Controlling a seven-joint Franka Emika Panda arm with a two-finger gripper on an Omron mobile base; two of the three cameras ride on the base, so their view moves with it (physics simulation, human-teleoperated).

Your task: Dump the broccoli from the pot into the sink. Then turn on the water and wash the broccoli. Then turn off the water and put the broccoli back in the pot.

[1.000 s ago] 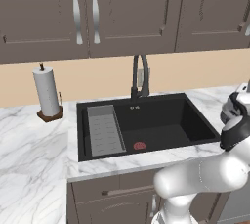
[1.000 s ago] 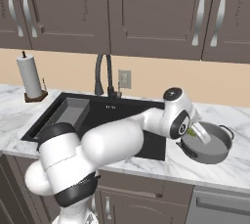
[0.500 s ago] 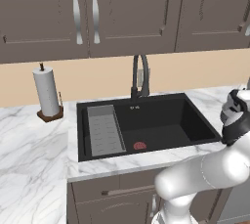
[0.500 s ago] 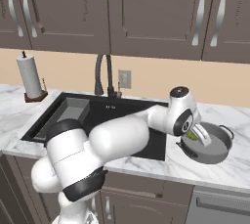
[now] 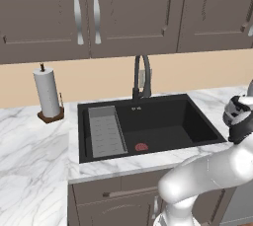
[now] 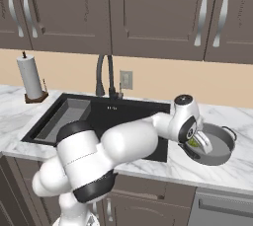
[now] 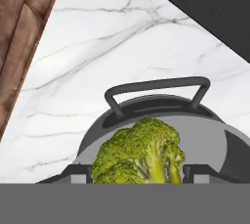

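The grey pot (image 6: 223, 140) stands on the marble counter just right of the black sink (image 6: 133, 114). My gripper (image 6: 198, 144) reaches down into the pot, and a bit of green broccoli (image 6: 192, 144) shows at its tip. In the hand view the yellow-green broccoli (image 7: 141, 157) fills the gap between my two fingertips (image 7: 80, 174), which press on both of its sides, so the gripper (image 7: 139, 175) is shut on it. The pot's wall (image 7: 207, 137) and loop handle (image 7: 156, 85) lie just beyond. The sink (image 5: 163, 116) holds no floret, and its red drain (image 5: 141, 147) is bare.
A dark arched faucet (image 5: 142, 74) stands behind the basin with no water running. A grey ribbed tray (image 5: 105, 131) fills the sink's left side. A paper towel roll (image 5: 47, 92) stands at the far left. Marble counter (image 7: 97, 47) surrounds the pot.
The hand has moved a little right and down into the pot, with the broccoli still between its fingers. The pot and sink have not moved.
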